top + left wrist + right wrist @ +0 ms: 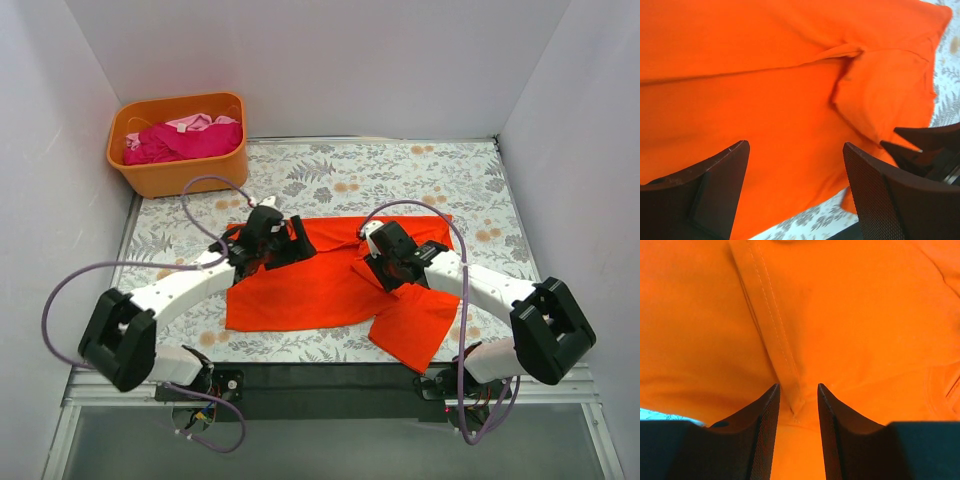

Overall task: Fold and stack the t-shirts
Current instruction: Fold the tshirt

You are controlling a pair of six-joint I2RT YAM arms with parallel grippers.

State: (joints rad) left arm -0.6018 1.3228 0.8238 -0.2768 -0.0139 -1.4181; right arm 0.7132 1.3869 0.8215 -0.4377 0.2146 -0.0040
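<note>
- I see the orange tee [320,285] spread flat at the centre of the floral table [400,175]. One flap trails toward the near right edge.
- The left gripper [796,160] has its fingers wide apart, raised over the tee's left part.
- The right gripper [798,400] has its fingers narrow, with a stitched seam running into the gap. I cannot tell whether they clamp it.
- From above, both wrists hide parts of the tee's far half.
- The tub [180,175] stands in the far left corner, well apart. It holds a magenta tee [190,142] and a pale pink tee [190,122].

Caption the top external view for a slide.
Left gripper above and right gripper at the orange-red t-shirt; pink t-shirts in the tub.
</note>
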